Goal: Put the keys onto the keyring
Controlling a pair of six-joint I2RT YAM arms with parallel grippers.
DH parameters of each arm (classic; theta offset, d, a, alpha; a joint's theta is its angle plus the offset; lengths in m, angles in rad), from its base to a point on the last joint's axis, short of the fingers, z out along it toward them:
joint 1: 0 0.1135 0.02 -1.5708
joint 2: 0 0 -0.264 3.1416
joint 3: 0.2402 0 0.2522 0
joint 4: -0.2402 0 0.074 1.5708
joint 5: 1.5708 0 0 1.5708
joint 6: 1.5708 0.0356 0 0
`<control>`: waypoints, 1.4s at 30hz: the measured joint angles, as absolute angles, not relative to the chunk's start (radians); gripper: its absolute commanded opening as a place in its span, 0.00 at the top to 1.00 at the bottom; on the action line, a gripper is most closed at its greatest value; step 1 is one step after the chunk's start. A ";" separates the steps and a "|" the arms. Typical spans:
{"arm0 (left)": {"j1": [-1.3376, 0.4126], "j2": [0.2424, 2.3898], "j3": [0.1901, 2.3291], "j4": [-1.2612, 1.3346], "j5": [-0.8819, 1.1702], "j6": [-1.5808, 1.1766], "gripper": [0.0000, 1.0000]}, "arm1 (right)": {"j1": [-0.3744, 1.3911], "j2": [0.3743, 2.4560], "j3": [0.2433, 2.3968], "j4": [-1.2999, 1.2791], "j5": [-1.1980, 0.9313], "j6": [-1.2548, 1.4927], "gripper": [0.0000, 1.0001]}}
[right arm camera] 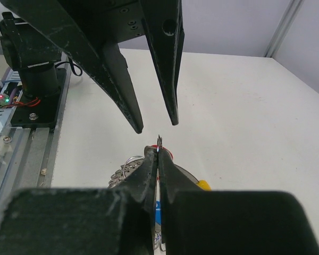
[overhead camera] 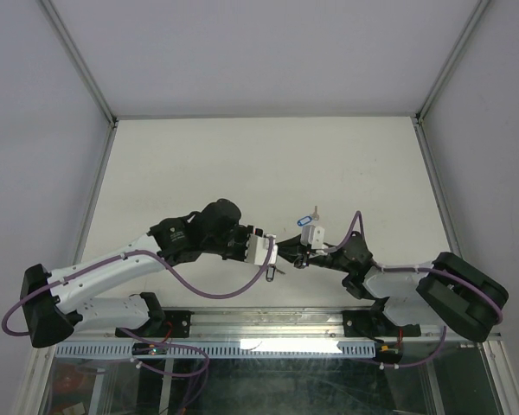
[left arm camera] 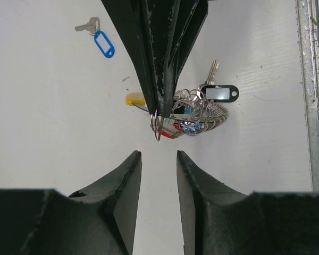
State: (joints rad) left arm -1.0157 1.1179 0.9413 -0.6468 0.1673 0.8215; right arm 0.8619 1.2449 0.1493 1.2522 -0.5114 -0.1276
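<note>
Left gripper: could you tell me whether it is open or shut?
Open: the left gripper has its fingers apart in the left wrist view, with table between them.

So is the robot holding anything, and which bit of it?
The right gripper pinches the keyring by its thin wire, beside the yellow part. The left gripper is open, holding nothing.

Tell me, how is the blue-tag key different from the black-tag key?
The blue-tag key lies alone on the table, well away from the others. The black-tag key lies on the table below the keyring. The blue tag looks clear in the middle, while the black tag has a white window. Both are small silvery keys with an oblong tag.
</note>
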 measured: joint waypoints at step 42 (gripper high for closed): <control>-1.016 1.187 0.934 -0.604 0.203 0.800 1.00 | 0.862 1.224 0.135 1.252 -0.512 -0.130 1.00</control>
